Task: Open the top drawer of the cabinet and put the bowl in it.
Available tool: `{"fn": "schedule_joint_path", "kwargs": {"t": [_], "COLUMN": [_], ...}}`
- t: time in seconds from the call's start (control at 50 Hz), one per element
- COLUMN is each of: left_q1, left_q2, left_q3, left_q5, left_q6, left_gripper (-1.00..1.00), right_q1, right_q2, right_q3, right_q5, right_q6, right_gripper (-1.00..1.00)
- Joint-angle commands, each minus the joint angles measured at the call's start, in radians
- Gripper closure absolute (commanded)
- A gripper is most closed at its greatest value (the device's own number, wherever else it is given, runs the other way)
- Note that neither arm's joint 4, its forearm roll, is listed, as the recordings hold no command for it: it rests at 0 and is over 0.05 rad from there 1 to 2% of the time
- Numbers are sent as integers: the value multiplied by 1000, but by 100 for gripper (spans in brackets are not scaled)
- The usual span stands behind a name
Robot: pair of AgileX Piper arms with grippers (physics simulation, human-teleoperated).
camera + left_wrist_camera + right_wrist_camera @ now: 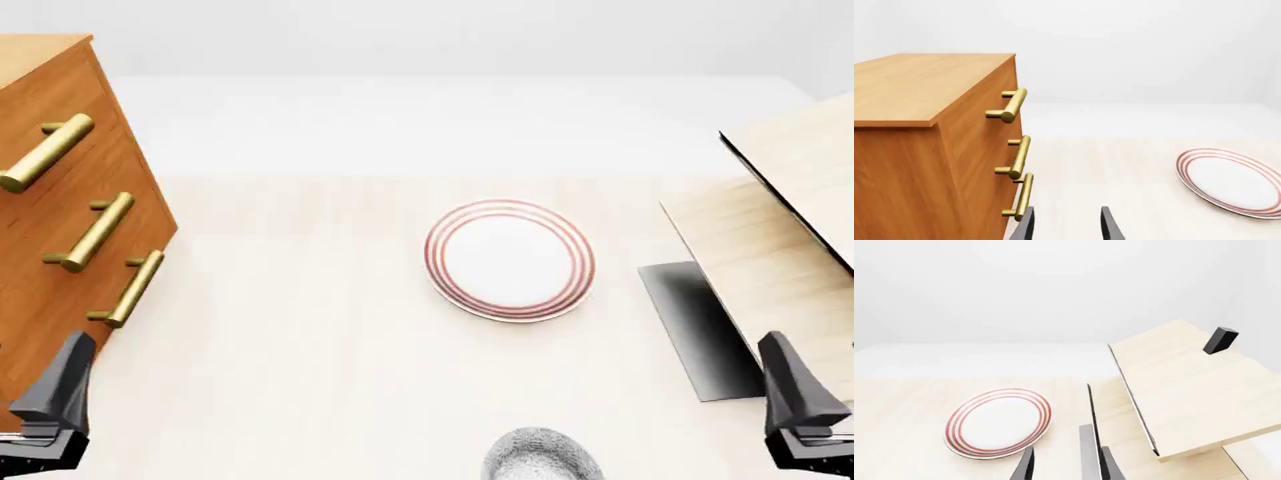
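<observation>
Top drawer (60, 165) shut; its stiff brass handle (47, 152) suits gripping mid-bar. Left gripper (1066, 225) and right gripper (1066, 464) apart, empty. Bowl (541, 456) likely rigid, light.

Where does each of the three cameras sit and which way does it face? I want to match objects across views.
Front view: above the arms' side, looking forward and down at cabinet, plate, bowl; both gripper tips show, left gripper, right gripper.
Left wrist view: behind the left gripper, facing cabinet and plate.
Right wrist view: behind the right gripper, facing plate and pale panels.
All share the plate.
</observation>
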Motion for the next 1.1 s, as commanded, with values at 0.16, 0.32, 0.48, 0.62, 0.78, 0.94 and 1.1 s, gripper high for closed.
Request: {"fn": "schedule_joint_path", "kwargs": {"t": [0.16,0.32,0.48,0.62,0.78,0.94,1.1], "left_q1": [0,-1,-26,-7,15,27,26], "left_q2": [5,-1,13,108,184,274,393], "left_q3": [-3,-3,-29,-30,-71,-95,-148], "left_q5": [-1,-6,14,-55,-83,-112,-158], "left_q6": [0,6,259,467,632,794,944], "left_gripper": [-100,-100,-100,-100,-100,-100,-100], "right_q1": [0,0,0,0,0,0,0], "right_q2": [15,16,16,16,16,16,16], "right_q3": [-4,-4,-4,-4,-4,-4,-4], "right_q5": [-9,-11,-11,-11,-11,-11,-11], "right_q6": [2,2,2,2,2,2,2], "right_gripper": [-100,-100,-100,-100,-100,-100,-100]}}
